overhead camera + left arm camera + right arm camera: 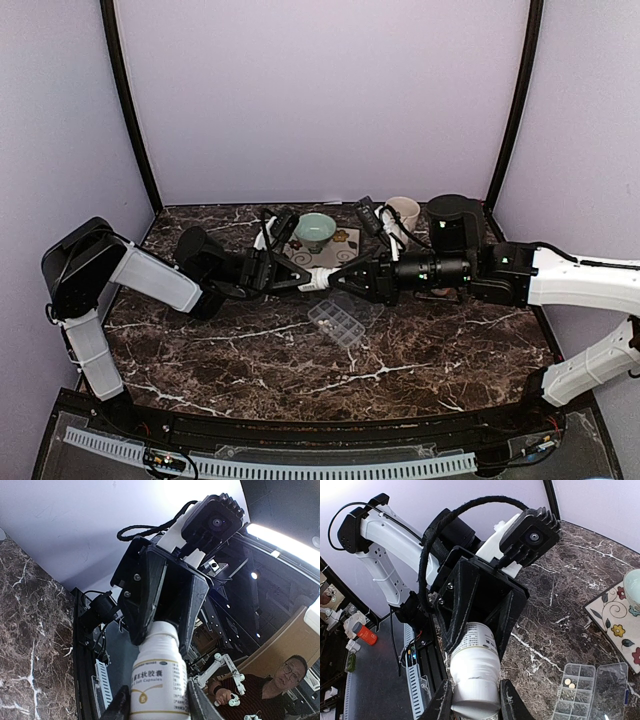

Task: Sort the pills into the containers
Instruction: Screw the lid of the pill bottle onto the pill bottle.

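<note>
A small white bottle (320,278) hangs level above the table between my two grippers. My left gripper (159,702) is shut on the bottle's labelled body (159,680). My right gripper (476,702) is shut on its white cap (476,697). The clear pill box (340,322) lies open on the marble just below and in front of them, and its containers (576,692) show at the lower right of the right wrist view. Two small round pills (568,683) lie in one far compartment. What the other compartments hold is too blurred to tell.
A teal cup (314,231) stands on a floral mat (340,240) behind the grippers. A white cup (404,211) sits further right at the back. Purple walls close in the back and sides. The table's front rail (300,465) runs along the near edge.
</note>
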Controlling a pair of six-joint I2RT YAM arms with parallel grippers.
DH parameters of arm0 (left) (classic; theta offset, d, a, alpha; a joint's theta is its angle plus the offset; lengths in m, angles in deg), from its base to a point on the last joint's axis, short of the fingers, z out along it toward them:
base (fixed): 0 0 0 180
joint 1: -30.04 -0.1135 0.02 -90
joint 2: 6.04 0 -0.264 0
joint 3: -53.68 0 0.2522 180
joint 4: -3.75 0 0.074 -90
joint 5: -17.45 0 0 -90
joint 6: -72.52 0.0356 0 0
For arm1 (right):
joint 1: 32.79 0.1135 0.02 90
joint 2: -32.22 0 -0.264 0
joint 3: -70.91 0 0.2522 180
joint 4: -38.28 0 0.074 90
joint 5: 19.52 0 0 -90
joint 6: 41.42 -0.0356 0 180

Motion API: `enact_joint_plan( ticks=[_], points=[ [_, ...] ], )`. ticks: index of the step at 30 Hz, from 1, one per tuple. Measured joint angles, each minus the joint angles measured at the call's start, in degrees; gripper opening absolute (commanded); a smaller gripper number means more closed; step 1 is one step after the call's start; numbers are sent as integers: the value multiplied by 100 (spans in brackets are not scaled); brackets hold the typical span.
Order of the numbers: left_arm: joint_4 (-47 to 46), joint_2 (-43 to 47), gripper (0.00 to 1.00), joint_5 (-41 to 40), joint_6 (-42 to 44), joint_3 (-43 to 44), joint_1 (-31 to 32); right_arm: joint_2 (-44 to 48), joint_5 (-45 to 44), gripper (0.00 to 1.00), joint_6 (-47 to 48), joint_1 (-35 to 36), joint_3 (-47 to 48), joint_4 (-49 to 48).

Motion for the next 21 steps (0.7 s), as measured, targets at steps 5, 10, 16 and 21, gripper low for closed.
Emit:
enact_joint_plan(
  ticks=[5, 10, 16, 21],
  points=[
    [0, 0, 0, -9, 0, 0, 0, 0, -15, 0, 0, 0, 4, -2],
    [0, 0, 0, -7, -11, 0, 11, -2, -20, 0, 0, 0, 7, -2],
    [0, 0, 0, -4, -48, 0, 24, 0, -26, 0, 0, 0, 9, 0],
    [0, 0, 0, -2, -70, 0, 26, 0, -28, 0, 0, 0, 11, -2]
  ],
)
